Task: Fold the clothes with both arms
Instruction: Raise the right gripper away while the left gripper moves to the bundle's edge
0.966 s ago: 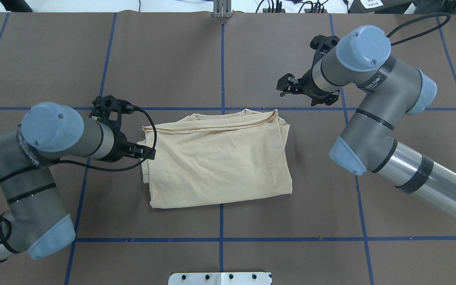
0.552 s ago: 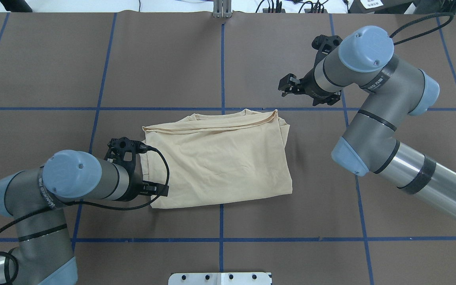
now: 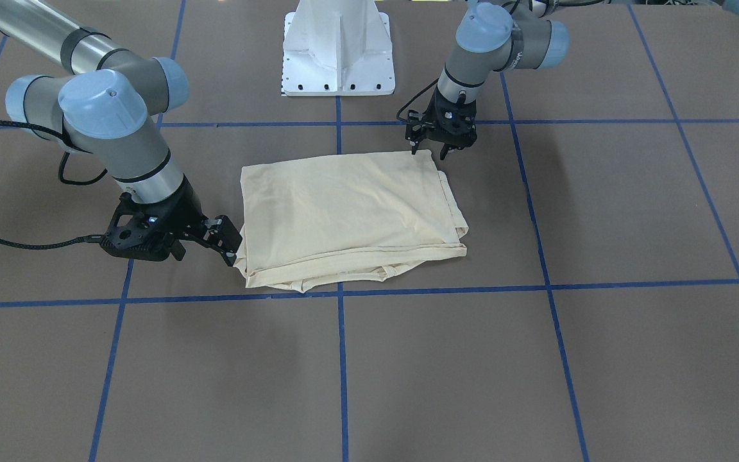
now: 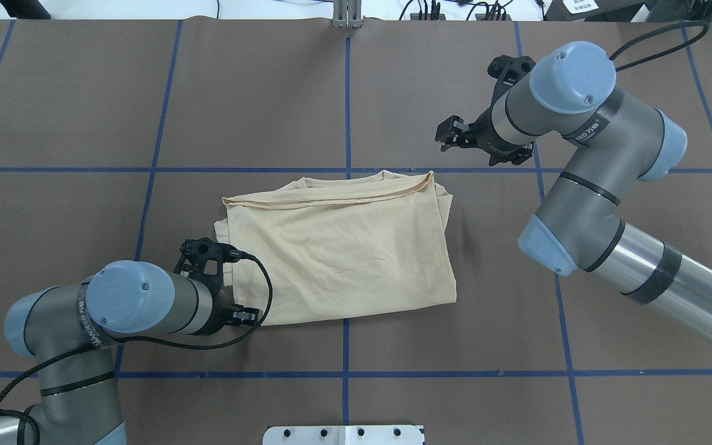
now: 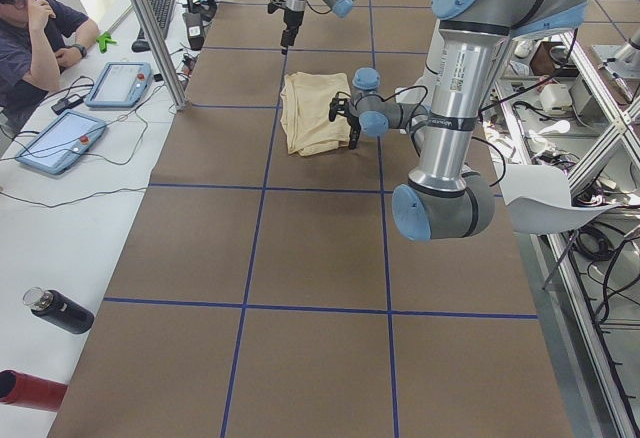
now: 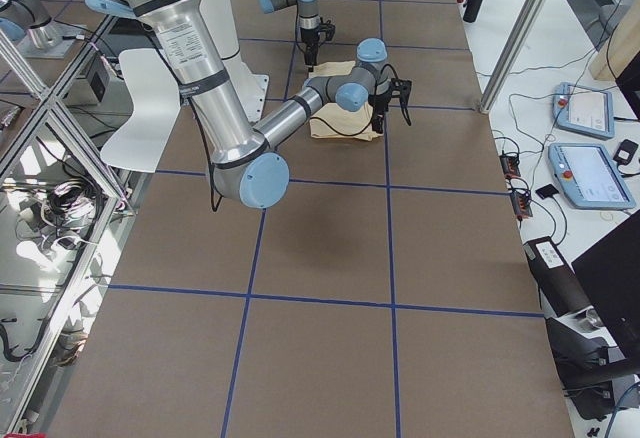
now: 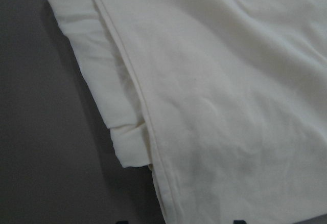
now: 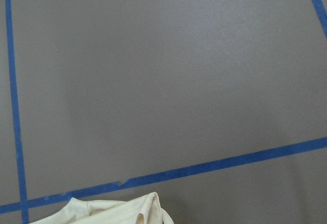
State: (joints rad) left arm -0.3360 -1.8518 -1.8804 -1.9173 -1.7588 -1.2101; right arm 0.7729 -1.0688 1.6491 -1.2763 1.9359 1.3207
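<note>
A brown surface [image 4: 269, 80] was marked into large squares by blue tape lines [image 4: 348, 93]. In the left-end view, a white side table [image 5: 60, 228] ran along its left side, with a slanted metal post [image 5: 152, 33] rising between the two. A person [image 5: 35, 28] sat at the side table, one hand raised to the face. Two flat handheld control tablets [image 5: 120, 84] [image 5: 55, 141] lay on it with cables, a keyboard [image 5: 160, 18] farther back. A black bottle [image 5: 58, 310] and a red cylinder [image 5: 28, 390] lay at the near end.
</note>
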